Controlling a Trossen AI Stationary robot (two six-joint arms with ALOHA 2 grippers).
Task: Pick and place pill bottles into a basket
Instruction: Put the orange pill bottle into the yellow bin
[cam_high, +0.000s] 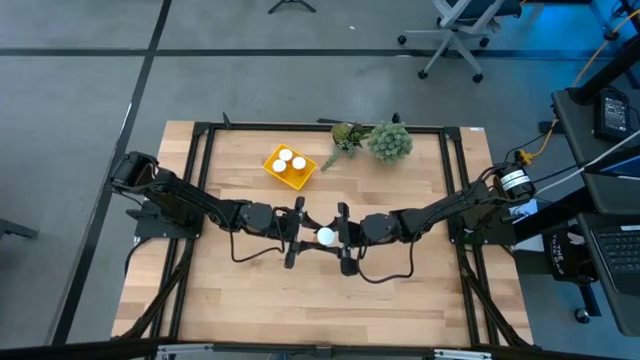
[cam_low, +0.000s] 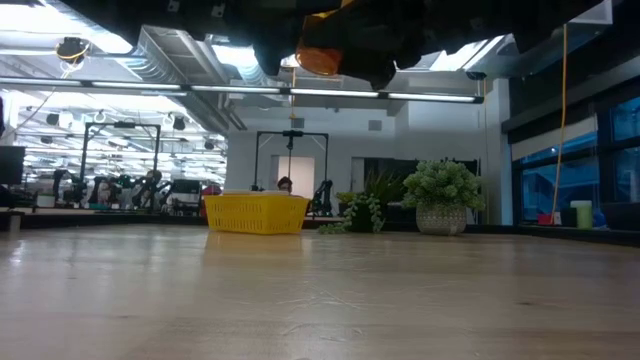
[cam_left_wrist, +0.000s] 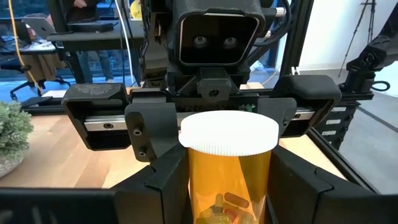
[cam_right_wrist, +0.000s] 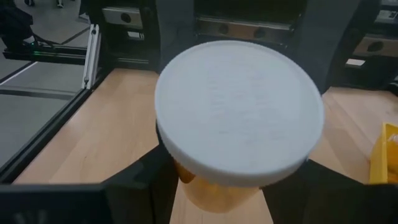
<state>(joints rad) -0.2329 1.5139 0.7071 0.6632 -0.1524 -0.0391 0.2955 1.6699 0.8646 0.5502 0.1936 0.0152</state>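
One pill bottle (cam_high: 326, 237), with a white cap and an orange body, is held up at the table's middle between my two grippers. It shows high in the low view (cam_low: 320, 60). My left gripper is shut on it. My right gripper faces it from the table's right, part open. The yellow basket (cam_high: 303, 177) stands on the table at the far side, left of centre, with three white-capped bottles (cam_high: 291, 160) in it. My left gripper pinches the bottle's orange body (cam_right_wrist: 214, 186) just under the cap between its two fingers (cam_left_wrist: 163, 186). The fingers come level from the table's left. The bottle stands upright with its cap up, lifted well clear of the table.
Two green plant clumps (cam_high: 390, 140) (cam_high: 347, 133) stand at the far edge, right of the basket. In the low view they show right of the basket (cam_low: 443, 195). A black frame (cam_high: 200, 140) runs along the table's edges. Bare wood (cam_high: 320, 310) lies on the near side.
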